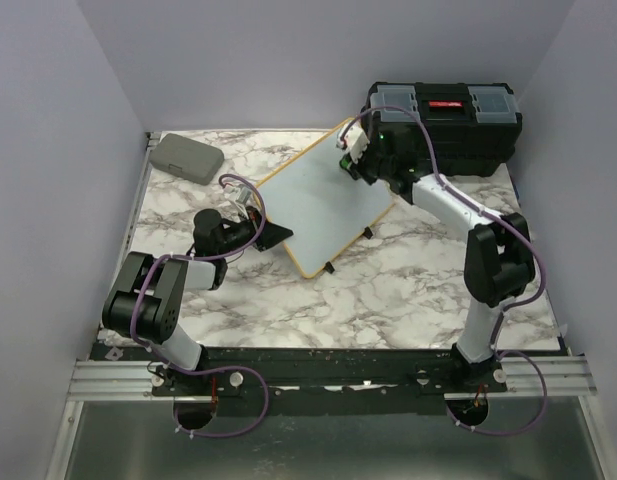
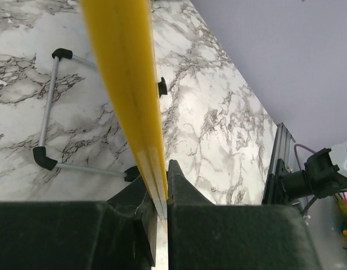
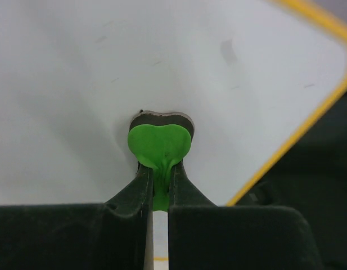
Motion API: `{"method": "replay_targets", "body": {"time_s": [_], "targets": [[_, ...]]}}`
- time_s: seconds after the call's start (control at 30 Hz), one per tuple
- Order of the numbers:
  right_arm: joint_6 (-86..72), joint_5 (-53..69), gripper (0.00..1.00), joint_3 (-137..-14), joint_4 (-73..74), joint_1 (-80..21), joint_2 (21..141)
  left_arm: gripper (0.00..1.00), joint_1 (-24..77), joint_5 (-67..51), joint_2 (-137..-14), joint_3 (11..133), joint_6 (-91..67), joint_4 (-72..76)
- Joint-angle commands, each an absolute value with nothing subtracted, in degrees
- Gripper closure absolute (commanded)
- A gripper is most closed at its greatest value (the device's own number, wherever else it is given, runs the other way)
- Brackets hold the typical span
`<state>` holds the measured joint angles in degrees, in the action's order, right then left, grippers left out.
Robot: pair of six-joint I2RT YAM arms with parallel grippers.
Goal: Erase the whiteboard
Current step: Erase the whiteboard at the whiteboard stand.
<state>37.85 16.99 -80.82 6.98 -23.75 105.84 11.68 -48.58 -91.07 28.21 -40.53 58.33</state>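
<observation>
While left pincer (image 2: 160, 185) clamps whiteboard (image 1: 323, 205) edge, right pincer (image 3: 160, 175) gripping green eraser (image 3: 159, 143)

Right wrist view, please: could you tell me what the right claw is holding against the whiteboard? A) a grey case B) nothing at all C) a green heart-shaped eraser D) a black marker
C: the right claw is shut on a green heart-shaped eraser, whose dark underside lies against the whiteboard.
</observation>
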Motion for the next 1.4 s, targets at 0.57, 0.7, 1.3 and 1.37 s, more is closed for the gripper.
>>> {"method": "replay_targets", "body": {"time_s": [0.57, 0.7, 1.3, 1.37], "targets": [[37.4, 33.8, 0.99, -92.9, 21.0, -27.6, 108.9, 1.0, 13.1, -56.4, -90.5, 28.0, -40.8, 60.4], [30.7, 25.8, 0.99, -96.0, 19.1, -29.8, 111.5, 1.0, 13.1, -56.3, -89.9, 27.8, -40.4, 59.7], [24.3, 14.7, 0.99, -103.3, 23.2, -18.7, 118.0, 1.0, 13.1, -56.5, -89.8, 28.0, -40.7, 60.2], [25.7, 16.3, 0.99, -97.1, 21.0, -18.7, 115.5, 1.0, 13.1, -56.5, -89.6, 27.9, -40.7, 60.2]]}}
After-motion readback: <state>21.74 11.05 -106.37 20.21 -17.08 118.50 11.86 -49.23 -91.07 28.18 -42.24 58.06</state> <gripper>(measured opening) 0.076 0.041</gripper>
